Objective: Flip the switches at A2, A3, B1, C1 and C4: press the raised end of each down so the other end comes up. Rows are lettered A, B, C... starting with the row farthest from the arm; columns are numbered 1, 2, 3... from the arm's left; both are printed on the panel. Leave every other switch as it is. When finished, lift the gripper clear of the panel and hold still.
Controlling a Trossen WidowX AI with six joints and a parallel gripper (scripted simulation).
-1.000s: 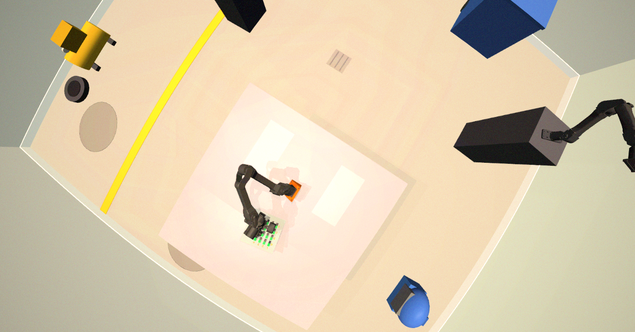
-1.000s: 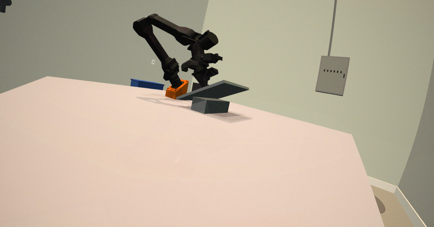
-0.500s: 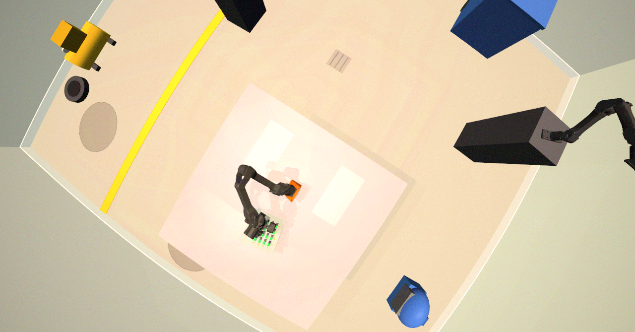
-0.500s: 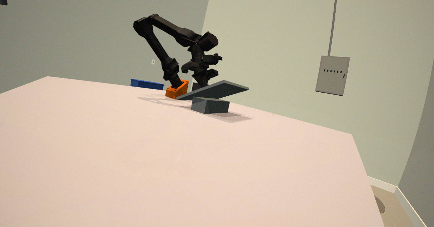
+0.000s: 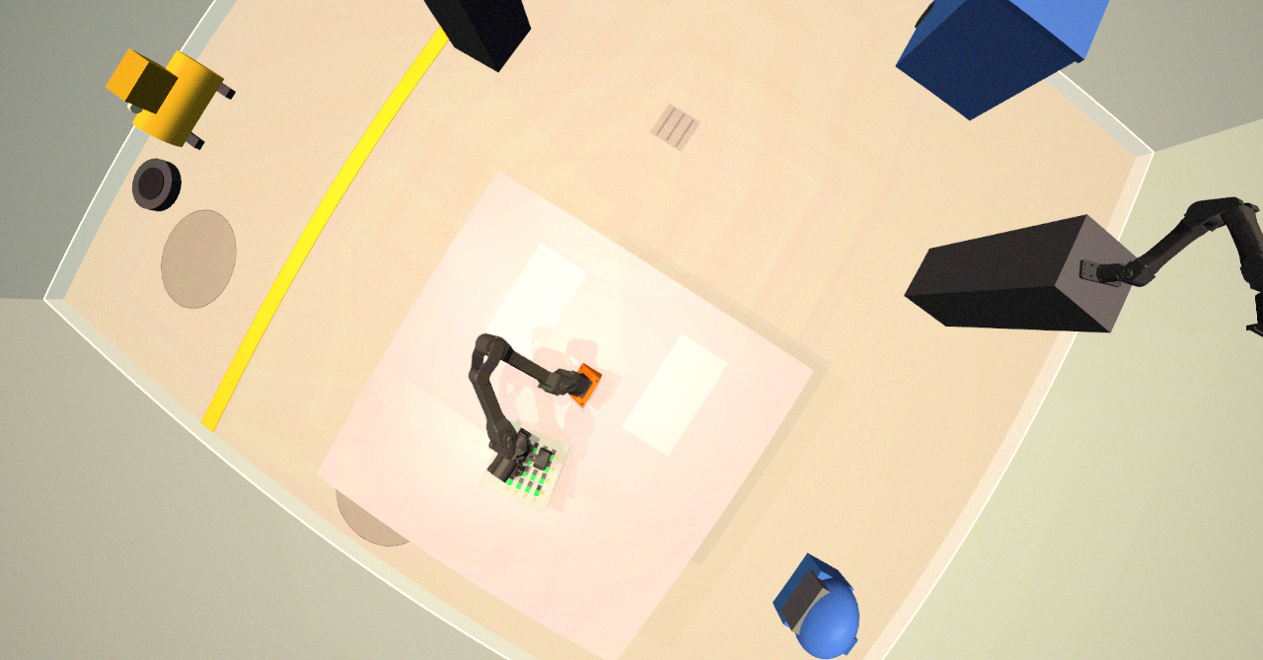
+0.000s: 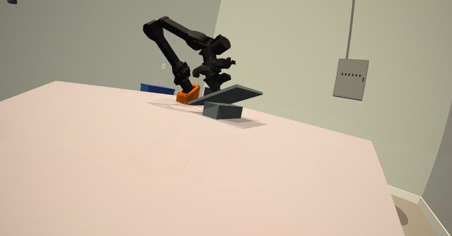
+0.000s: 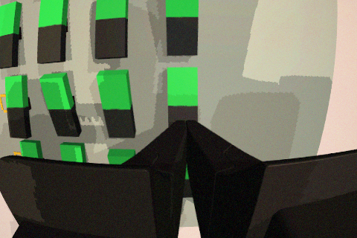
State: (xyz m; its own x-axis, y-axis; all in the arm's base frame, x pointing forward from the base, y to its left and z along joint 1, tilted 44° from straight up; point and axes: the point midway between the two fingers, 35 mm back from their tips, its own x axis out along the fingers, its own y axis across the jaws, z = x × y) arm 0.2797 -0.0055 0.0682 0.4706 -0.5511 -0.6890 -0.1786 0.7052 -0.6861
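Note:
The tilted switch panel (image 5: 548, 493) (image 6: 243, 92) (image 7: 230, 44) carries rows of green-and-black rocker switches. My gripper (image 6: 215, 88) (image 7: 185, 129) is shut and empty. In the wrist view its tips overlap the black end of switch C4 (image 7: 182, 87), in the rightmost column; whether they touch it I cannot tell. Switch B4 (image 7: 182, 16) is above it in that view. Switch C1 (image 7: 16, 91) and switch B1 (image 7: 8, 18) are at the left. Of row A only black ends show at the top edge. The row below C is partly hidden behind the fingers.
The arm's orange base (image 5: 585, 385) (image 6: 183, 98) stands on the pink table (image 5: 423, 444) (image 6: 189, 171) beside the panel. A dark block (image 6: 221, 110) sits under the panel's raised side. Another arm on a black pedestal (image 5: 998, 280) stands away from the table.

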